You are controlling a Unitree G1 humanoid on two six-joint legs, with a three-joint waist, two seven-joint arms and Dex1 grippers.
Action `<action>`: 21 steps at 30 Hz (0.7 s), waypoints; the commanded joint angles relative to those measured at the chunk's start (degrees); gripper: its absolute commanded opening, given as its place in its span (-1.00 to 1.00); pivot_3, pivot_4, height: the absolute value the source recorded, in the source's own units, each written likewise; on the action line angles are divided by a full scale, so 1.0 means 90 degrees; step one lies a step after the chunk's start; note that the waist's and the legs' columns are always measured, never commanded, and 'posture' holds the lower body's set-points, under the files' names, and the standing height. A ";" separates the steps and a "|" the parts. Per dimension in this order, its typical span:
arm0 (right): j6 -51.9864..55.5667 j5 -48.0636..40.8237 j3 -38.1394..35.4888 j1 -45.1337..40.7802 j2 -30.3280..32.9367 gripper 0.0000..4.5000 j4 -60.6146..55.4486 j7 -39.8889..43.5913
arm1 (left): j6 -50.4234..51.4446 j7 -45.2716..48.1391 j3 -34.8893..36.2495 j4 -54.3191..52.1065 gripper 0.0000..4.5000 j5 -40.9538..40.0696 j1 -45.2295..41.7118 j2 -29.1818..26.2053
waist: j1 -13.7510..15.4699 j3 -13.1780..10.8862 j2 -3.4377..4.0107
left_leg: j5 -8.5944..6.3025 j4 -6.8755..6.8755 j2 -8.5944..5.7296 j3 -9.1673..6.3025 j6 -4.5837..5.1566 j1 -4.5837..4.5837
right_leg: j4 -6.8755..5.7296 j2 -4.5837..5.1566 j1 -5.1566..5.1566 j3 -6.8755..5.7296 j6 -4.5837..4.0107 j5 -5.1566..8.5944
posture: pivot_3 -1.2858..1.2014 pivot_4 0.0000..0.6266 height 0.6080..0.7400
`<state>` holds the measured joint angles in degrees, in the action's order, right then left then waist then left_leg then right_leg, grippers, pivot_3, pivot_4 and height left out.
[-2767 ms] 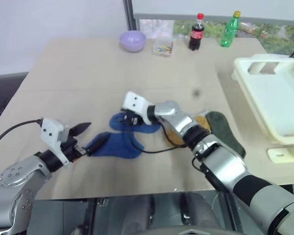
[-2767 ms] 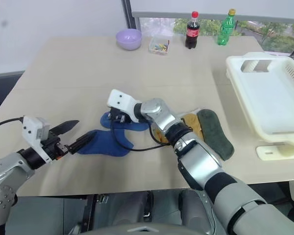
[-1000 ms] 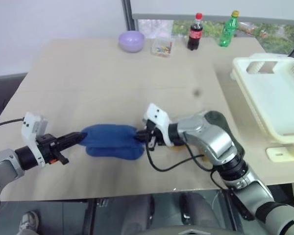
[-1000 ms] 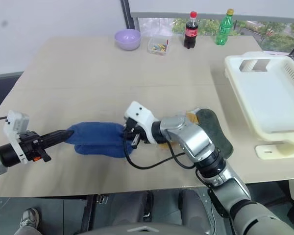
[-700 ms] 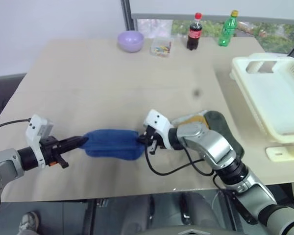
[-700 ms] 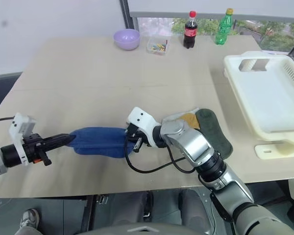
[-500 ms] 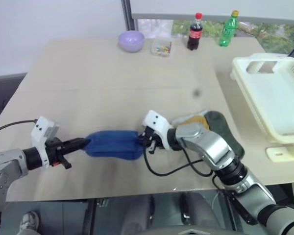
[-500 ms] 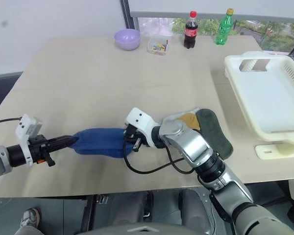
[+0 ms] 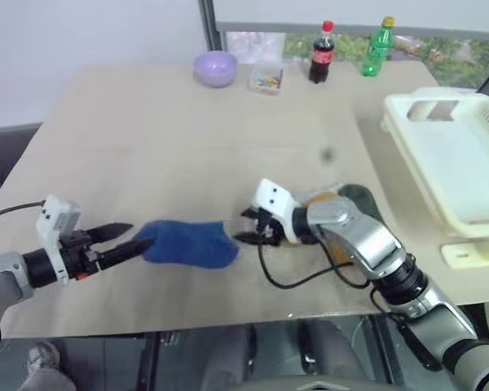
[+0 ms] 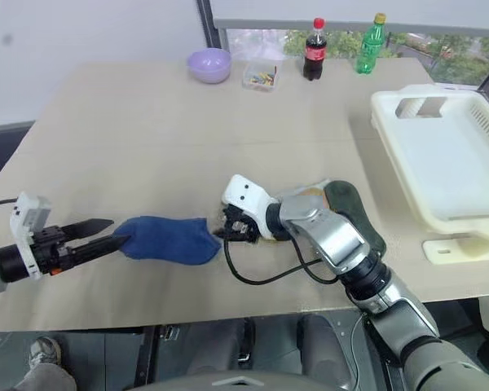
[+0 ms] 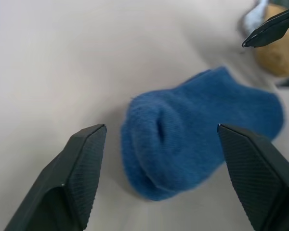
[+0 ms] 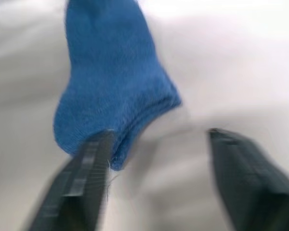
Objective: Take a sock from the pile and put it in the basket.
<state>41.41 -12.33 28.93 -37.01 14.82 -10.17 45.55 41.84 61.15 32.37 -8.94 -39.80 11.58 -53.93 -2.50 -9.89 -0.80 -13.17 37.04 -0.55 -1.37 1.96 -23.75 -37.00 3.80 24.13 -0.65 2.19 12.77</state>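
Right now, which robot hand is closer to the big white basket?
Right. The right gripper sits mid-table at the blue sock's end, with the basket farther to its right. The left gripper is beyond the sock, farthest from the basket.

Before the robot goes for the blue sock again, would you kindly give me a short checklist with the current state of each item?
1. Blue sock lies flat on the table, apart from the other socks: ok.
2. Left gripper open, one finger on each side of the sock's end: ok.
3. Right gripper open at the sock's other end, nothing pinched: ok.
4. Sock held by either gripper: not ok, it is free.
5. Basket open with room inside: ok.
6. Way to the basket past the dark green sock: cannot tell.
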 commanded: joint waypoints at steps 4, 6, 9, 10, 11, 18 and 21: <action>-0.1958 0.0169 0.0190 -0.0210 -0.0435 -0.94 0.1113 0.0748 | -0.0268 -0.0662 0.0057 -0.0344 0.77 0.0351 0.0306 0.0460 | 0.0033 0.0003 -0.0006 | 0.0000 -0.0001 0.0004 -0.0008 0.0000 0.0000 | 0.0003 0.0000 -0.0002 -0.0004 -0.0001 0.0000 | 0.03 -0.52 1.00; -0.2890 0.0399 0.0365 -0.0285 -0.0647 -0.94 0.2001 0.1033 | -0.0182 -0.0943 -0.0021 -0.0482 0.77 0.0427 0.0295 0.0583 | 0.0036 0.0005 -0.0009 | 0.0000 0.0003 0.0004 -0.0011 0.0000 0.0009 | 0.0004 -0.0001 -0.0009 -0.0005 0.0000 0.0000 | 0.03 -0.52 1.00; -0.3738 0.0690 0.0485 -0.0374 -0.0846 -0.94 0.2847 0.1258 | -0.0058 -0.1268 -0.0086 -0.0641 0.77 0.0451 0.0279 0.0729 | 0.0045 0.0005 -0.0009 | 0.0000 0.0008 -0.0002 -0.0011 0.0000 0.0006 | 0.0004 0.0002 -0.0012 -0.0006 0.0000 -0.0001 | 0.03 -0.52 1.00; -0.3953 0.0854 0.0549 -0.0416 -0.0908 -0.94 0.3163 0.1238 | -0.0032 -0.1373 -0.0115 -0.0744 0.77 0.0452 0.0328 0.0803 | 0.0044 0.0006 -0.0010 | 0.0000 0.0008 -0.0004 -0.0010 0.0000 0.0005 | 0.0005 0.0004 -0.0011 -0.0006 0.0001 -0.0001 | 0.03 -0.52 1.00; -0.4205 0.1057 0.0633 -0.0447 -0.0937 -0.94 0.3466 0.1204 | -0.0005 -0.1467 -0.0140 -0.0855 0.77 0.0437 0.0398 0.0902 | 0.0037 0.0006 -0.0011 | 0.0000 0.0008 -0.0005 -0.0011 -0.0001 0.0003 | 0.0005 0.0004 -0.0010 -0.0006 0.0001 -0.0001 | 0.03 -0.52 1.00; -0.4694 0.1465 0.0633 -0.0329 -0.0864 -0.94 0.3886 0.1411 | 0.0507 -0.1907 -0.0495 -0.1369 0.77 0.0254 0.0601 0.1313 | 0.0030 0.0012 -0.0001 | 0.0002 0.0001 0.0001 -0.0016 -0.0006 0.0012 | -0.0002 0.0002 -0.0011 0.0005 -0.0001 0.0000 | 0.03 -0.52 1.00; -0.4740 0.1550 0.0612 -0.0324 -0.0822 -0.94 0.3905 0.1504 | 0.0529 -0.1917 -0.0673 -0.1566 0.77 -0.0085 0.0323 0.1589 | 0.0049 0.0020 0.0015 | 0.0001 0.0002 -0.0008 -0.0013 -0.0005 0.0031 | -0.0002 0.0011 -0.0031 0.0003 -0.0001 0.0000 | 0.03 -0.52 1.00</action>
<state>-0.99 0.48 33.96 -40.43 6.86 24.21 57.82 45.99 43.47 28.18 -20.70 -38.15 15.00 -40.63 -2.06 -9.71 -0.66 -13.16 37.07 -0.63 -1.50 1.91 -23.47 -37.02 3.92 23.81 -0.62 2.18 12.77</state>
